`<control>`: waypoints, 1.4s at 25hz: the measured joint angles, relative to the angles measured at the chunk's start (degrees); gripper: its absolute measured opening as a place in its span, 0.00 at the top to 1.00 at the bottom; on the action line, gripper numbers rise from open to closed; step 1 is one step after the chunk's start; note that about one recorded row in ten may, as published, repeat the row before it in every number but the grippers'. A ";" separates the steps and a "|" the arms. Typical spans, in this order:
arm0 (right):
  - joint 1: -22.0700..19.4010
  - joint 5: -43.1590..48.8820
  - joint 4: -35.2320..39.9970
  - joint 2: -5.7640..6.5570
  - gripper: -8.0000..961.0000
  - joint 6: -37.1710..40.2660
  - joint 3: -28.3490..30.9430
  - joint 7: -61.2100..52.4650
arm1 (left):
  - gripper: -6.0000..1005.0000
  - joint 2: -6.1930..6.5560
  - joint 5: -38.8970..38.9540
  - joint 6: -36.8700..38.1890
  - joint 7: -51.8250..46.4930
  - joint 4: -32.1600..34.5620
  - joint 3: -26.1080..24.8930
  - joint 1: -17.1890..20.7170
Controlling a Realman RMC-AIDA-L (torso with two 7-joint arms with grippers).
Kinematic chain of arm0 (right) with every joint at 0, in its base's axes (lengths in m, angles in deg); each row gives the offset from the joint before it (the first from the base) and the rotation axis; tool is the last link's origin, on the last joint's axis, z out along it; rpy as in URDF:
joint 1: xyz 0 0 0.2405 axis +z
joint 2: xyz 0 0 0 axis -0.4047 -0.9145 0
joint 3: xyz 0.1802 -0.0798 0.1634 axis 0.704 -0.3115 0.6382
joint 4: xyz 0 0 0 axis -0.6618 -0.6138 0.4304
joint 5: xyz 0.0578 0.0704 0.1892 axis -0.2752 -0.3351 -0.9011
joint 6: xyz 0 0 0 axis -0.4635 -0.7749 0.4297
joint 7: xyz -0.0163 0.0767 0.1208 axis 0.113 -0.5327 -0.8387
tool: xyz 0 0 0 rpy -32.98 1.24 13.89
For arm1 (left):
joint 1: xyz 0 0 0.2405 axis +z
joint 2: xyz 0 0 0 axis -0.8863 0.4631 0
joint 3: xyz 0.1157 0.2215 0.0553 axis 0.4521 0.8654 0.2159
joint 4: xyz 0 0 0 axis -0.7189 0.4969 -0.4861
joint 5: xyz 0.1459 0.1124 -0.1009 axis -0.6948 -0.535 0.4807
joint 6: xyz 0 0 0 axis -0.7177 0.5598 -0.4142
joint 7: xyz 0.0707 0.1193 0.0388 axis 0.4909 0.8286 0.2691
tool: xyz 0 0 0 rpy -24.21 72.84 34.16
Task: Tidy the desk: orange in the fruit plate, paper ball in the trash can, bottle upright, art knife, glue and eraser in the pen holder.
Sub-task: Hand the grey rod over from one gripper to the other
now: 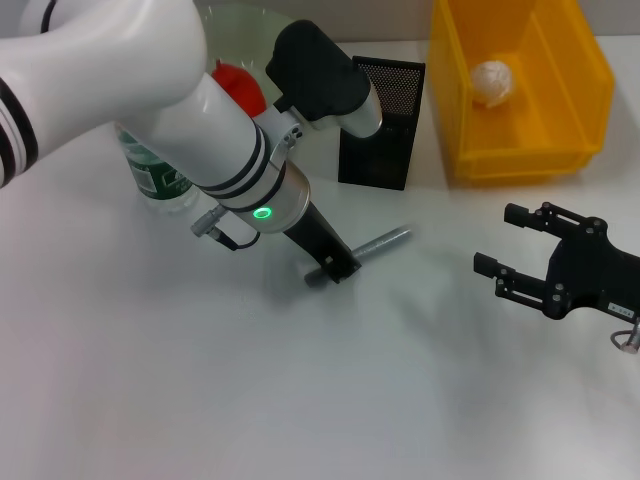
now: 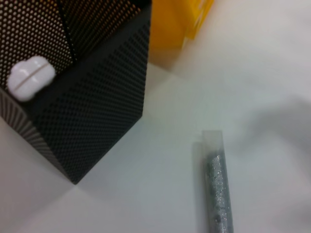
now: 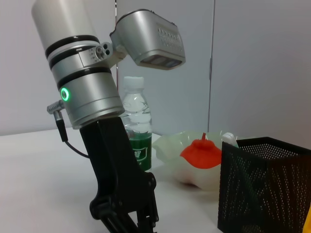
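A slim grey stick (image 1: 385, 243) (image 2: 216, 184) lies on the white desk in front of the pen holder (image 1: 380, 125) (image 2: 97, 97); whether it is the art knife or the glue I cannot tell. My left gripper (image 1: 335, 265) is down at the desk on the stick's near end. A white rounded piece (image 2: 29, 77) sits inside the pen holder. The orange (image 1: 240, 85) (image 3: 201, 153) rests in the fruit plate (image 1: 240, 15) (image 3: 170, 145). The bottle (image 1: 155, 175) (image 3: 136, 121) stands upright. The paper ball (image 1: 492, 82) lies in the trash can (image 1: 520, 160). The eraser is out of view. My right gripper (image 1: 500, 240) hovers open at the right.
The left arm's bulky forearm (image 1: 230, 150) crosses above the bottle and the fruit plate. The pen holder stands between the fruit plate and the trash can at the back of the desk.
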 joint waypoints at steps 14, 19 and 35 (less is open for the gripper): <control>0.00 0.00 -1.02 0.00 0.25 -0.27 0.44 -0.06 | 0.84 0.59 9.70 11.37 15.16 11.28 -22.29 11.83; -0.06 0.00 -1.26 0.00 0.25 -0.36 0.58 -0.08 | 0.84 0.62 23.74 17.08 29.83 10.91 -30.01 16.60; -0.13 0.01 -1.50 0.00 0.25 -0.03 0.61 -0.14 | 0.84 0.01 86.56 3.49 85.48 -12.56 -8.12 15.89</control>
